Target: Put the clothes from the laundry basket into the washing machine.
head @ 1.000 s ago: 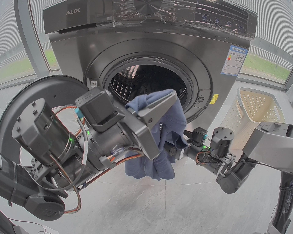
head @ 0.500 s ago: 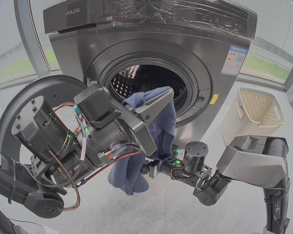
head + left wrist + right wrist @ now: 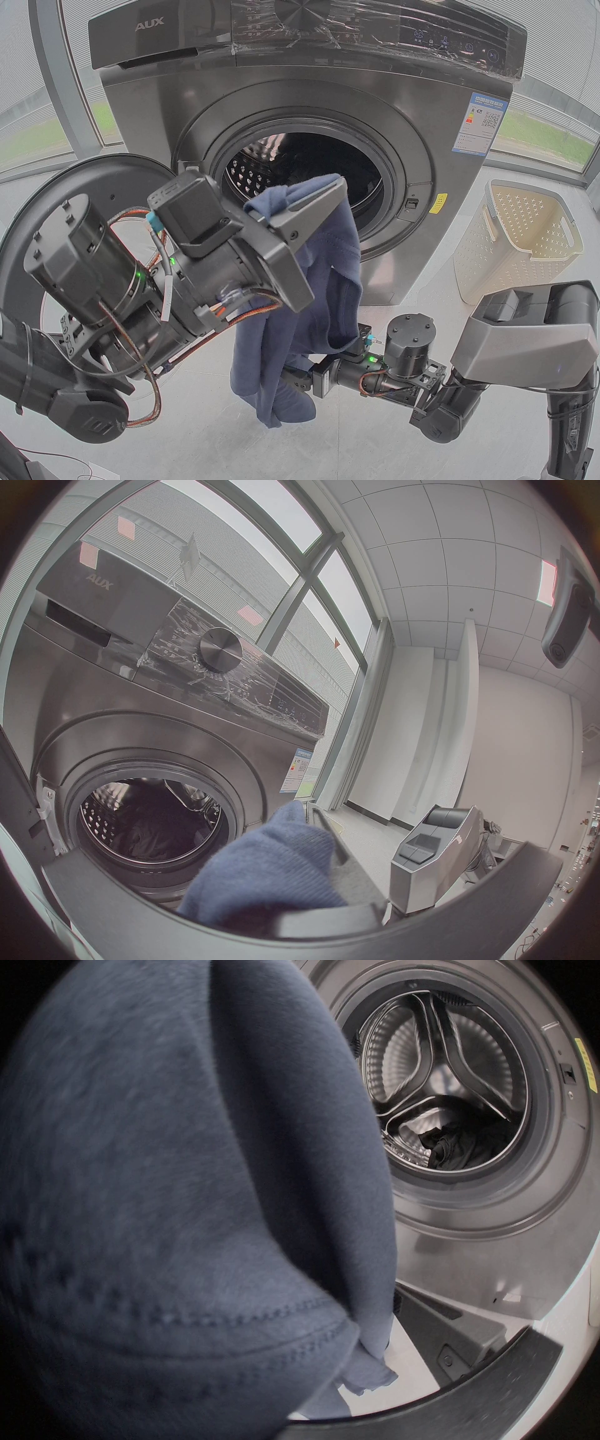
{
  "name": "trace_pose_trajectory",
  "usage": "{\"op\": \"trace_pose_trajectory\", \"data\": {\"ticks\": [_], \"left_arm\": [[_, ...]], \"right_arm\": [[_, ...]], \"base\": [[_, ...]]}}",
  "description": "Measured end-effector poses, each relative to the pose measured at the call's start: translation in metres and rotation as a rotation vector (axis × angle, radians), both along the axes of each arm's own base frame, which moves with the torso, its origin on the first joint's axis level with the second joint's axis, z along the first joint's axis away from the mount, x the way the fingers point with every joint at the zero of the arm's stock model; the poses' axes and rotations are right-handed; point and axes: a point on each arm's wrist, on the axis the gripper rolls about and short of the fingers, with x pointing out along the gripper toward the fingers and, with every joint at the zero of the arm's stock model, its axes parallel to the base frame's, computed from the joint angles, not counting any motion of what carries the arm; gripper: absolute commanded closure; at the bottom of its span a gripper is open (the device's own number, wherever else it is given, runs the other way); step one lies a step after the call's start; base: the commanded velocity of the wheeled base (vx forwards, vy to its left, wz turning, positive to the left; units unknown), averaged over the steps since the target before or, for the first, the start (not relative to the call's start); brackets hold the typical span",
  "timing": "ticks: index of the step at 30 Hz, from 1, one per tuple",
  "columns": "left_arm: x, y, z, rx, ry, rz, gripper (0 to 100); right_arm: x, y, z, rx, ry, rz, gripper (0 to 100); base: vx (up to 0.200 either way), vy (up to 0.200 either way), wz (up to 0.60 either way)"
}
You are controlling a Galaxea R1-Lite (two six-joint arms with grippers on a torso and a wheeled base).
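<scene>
My left gripper (image 3: 312,197) is shut on the top of a blue garment (image 3: 325,281), held in front of the washing machine's open drum (image 3: 306,165). The cloth hangs down to near the floor. The same garment (image 3: 269,867) bunches between the left fingers in the left wrist view. My right gripper (image 3: 292,378) sits low against the garment's hanging lower end, partly hidden by it. The blue cloth (image 3: 175,1210) covers most of the right wrist view. Dark clothes (image 3: 456,1141) lie inside the drum. The cream laundry basket (image 3: 525,237) stands on the floor right of the machine.
The round machine door (image 3: 94,187) stands swung open on the left, behind my left arm. Grey floor tiles (image 3: 350,450) spread in front of the machine. Windows run behind and beside the machine.
My right arm has moved left and back toward me, to the garment's lower end. The garment now hangs longer. My left gripper has shifted slightly up and left, still holding it.
</scene>
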Motion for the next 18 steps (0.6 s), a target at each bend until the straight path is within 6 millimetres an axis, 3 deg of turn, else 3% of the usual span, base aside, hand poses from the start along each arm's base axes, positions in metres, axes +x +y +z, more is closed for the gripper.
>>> {"op": "trace_pose_trajectory", "data": {"ticks": [10, 18], "left_arm": [[0.007, 0.001, 0.005, -0.001, -0.001, 0.02, 100], [0.006, -0.002, 0.005, -0.001, 0.0, 0.01, 100]], "right_arm": [[-0.025, -0.018, 0.012, -0.019, 0.026, 0.037, 0], [-0.016, -0.01, 0.015, 0.001, -0.003, 0.015, 0]], "base": [[0.0, 0.0, 0.0], [0.0, 0.0, 0.0]]}}
